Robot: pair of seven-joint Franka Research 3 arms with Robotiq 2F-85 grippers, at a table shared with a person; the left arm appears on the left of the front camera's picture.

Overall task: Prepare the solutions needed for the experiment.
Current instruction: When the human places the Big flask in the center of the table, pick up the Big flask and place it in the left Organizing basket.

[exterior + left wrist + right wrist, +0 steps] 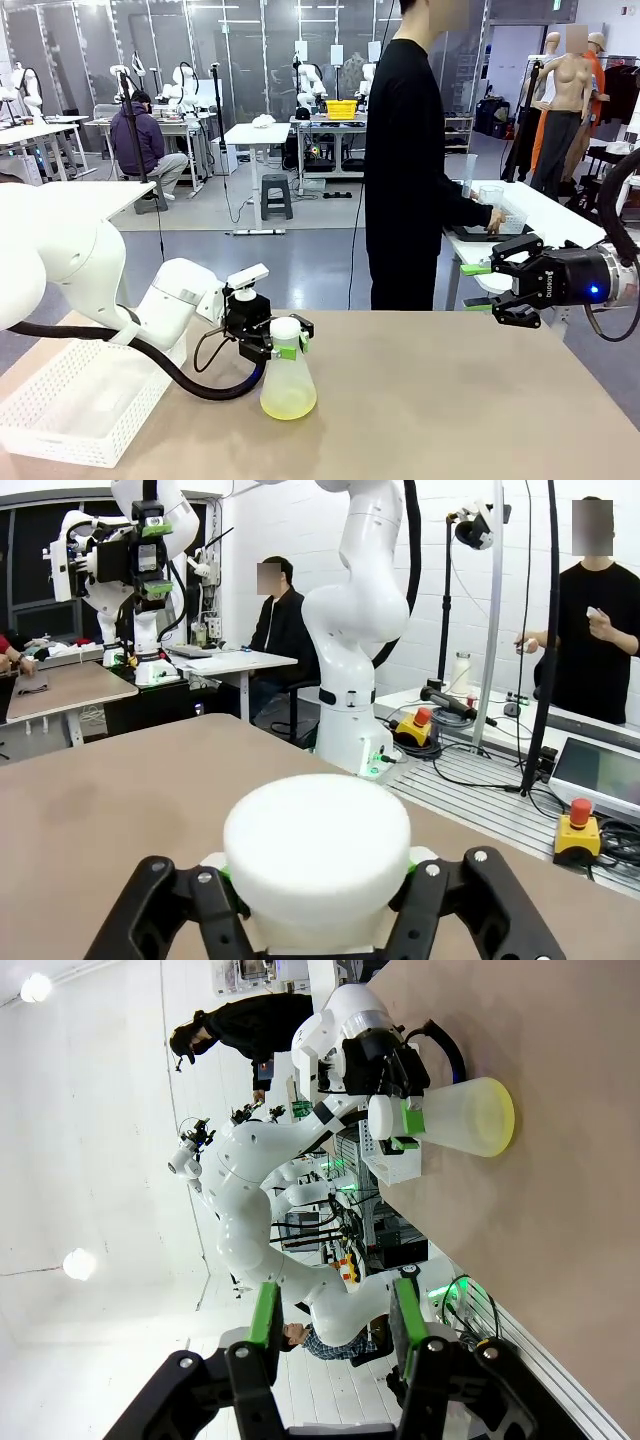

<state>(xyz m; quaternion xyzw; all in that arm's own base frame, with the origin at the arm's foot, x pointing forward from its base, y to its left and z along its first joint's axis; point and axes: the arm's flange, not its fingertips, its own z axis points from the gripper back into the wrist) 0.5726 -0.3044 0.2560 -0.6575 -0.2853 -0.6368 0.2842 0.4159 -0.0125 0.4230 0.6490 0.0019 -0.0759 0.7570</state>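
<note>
The left gripper (284, 340) has its jaws clamped on the white-capped neck of a conical flask (288, 385) at lower centre of the front view, standing on the desk (450, 400); pale yellow-green solutions (288, 403) apparently pool in its base. At right, the right gripper (480, 288) hovers, jaws parted, holding nothing.

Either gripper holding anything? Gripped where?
Left gripper grips the translucent conical flask of pale yellow liquid at its neck, under the white cap. Right gripper holds nothing.
</note>
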